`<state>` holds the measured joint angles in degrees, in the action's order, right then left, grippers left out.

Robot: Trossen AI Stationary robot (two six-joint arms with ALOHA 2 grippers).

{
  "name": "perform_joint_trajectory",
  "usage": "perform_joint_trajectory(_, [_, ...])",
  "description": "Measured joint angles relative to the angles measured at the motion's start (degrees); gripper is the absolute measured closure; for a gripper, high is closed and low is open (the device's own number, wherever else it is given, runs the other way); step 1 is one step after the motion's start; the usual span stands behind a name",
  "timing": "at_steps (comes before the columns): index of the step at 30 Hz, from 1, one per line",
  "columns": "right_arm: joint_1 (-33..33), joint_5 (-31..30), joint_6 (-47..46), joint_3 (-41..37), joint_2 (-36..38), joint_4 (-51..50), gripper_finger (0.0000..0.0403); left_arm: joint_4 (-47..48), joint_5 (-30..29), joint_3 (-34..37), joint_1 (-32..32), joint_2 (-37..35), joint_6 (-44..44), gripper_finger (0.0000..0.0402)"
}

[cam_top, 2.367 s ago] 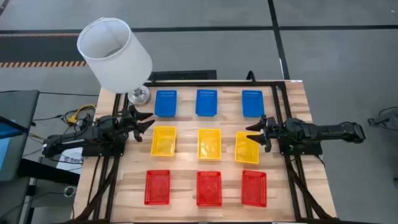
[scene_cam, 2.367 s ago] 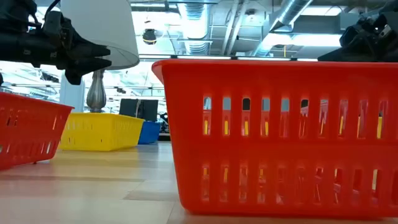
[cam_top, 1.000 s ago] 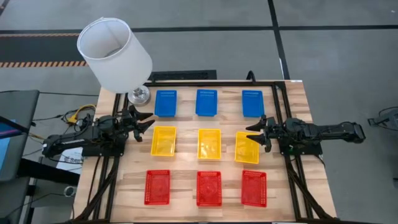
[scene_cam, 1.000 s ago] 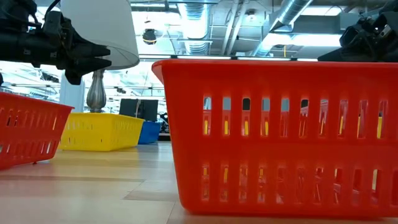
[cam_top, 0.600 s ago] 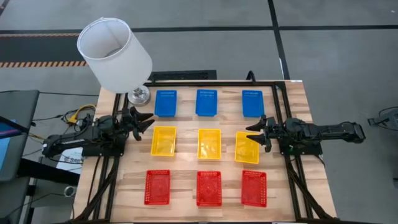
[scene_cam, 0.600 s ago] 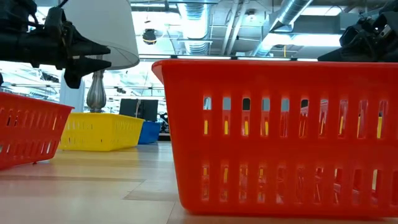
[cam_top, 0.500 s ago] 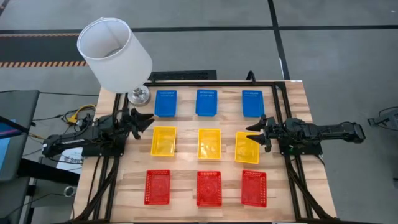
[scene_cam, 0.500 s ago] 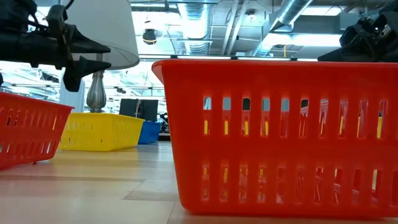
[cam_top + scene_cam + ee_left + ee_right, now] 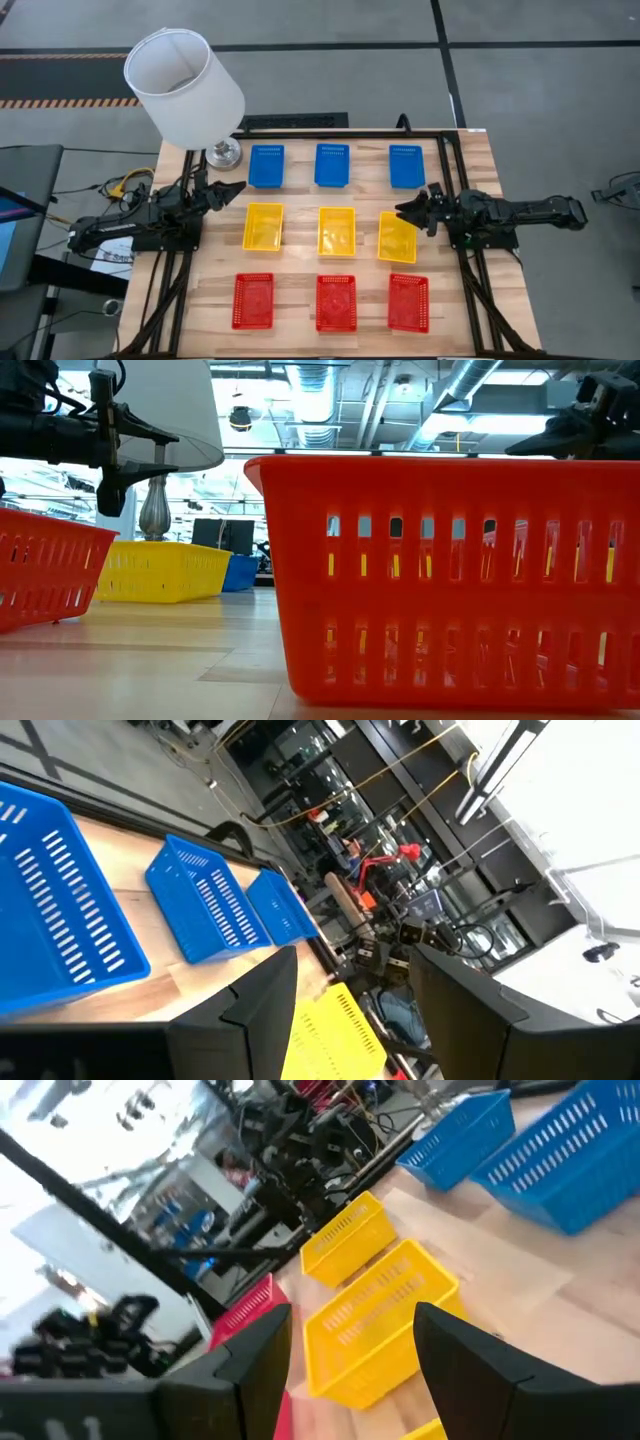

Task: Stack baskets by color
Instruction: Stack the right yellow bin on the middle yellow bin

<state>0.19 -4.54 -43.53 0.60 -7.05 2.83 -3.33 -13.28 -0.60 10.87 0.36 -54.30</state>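
Observation:
Nine baskets rest on their bottoms on the wooden table in three rows. The far row is blue (image 9: 266, 166) (image 9: 332, 165) (image 9: 406, 166), the middle row yellow (image 9: 264, 227) (image 9: 336, 231) (image 9: 397, 238), the near row red (image 9: 253, 301) (image 9: 336, 303) (image 9: 408, 302). My left gripper (image 9: 225, 190) hovers at the table's left, level and open, left of the gap between the left blue and left yellow basket. My right gripper (image 9: 410, 212) hovers open above the right yellow basket's far right corner. Each wrist view shows a bare gap between its fingers (image 9: 355, 980) (image 9: 350, 1330).
A lamp with a white shade (image 9: 183, 85) stands on its metal base (image 9: 223, 153) at the table's far left corner, close to my left gripper. A black frame (image 9: 450, 150) runs along the table's edges. Bare wood lies between the basket rows.
Both grippers have rolled about their own pointing line while staying in place. In the low view my left gripper's fingers now stand one above the other. No basket has moved.

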Motion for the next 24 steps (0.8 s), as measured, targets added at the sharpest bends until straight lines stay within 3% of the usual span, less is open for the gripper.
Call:
perform_joint_trajectory(4, [0.0, -0.18, -0.8, 0.0, -0.02, 0.06, 0.017, -0.13, -0.74, 0.02, 0.0, 0.0, -2.73, 0.0216])
perform_joint_trajectory(7, [-0.28, -1.52, -6.53, 0.0, -0.02, 0.13, 0.017, -0.23, -2.6, 0.0, 0.09, 0.0, -4.87, 0.0216])
perform_joint_trajectory(13, [-1.2, -1.81, -13.7, 0.0, -0.02, 0.74, 0.017, -1.32, -0.95, 0.02, 0.02, 0.02, -11.01, 0.0216])
perform_joint_trajectory(17, [-2.68, -3.25, -17.83, 0.03, 0.0, 12.7, 0.017, -7.51, 3.41, -0.2, 0.02, 0.01, -16.57, 0.0216])
perform_joint_trajectory(20, [-3.43, -3.27, -14.09, 2.63, -0.06, 20.69, 0.017, -11.3, 6.04, -2.7, 0.0, 0.1, -16.92, 0.0216])
perform_joint_trajectory(24, [-5.16, -4.23, -5.62, 11.75, -0.93, 17.98, 0.017, -13.1, 4.21, -9.1, 0.0, 0.12, -13.01, 0.0216])
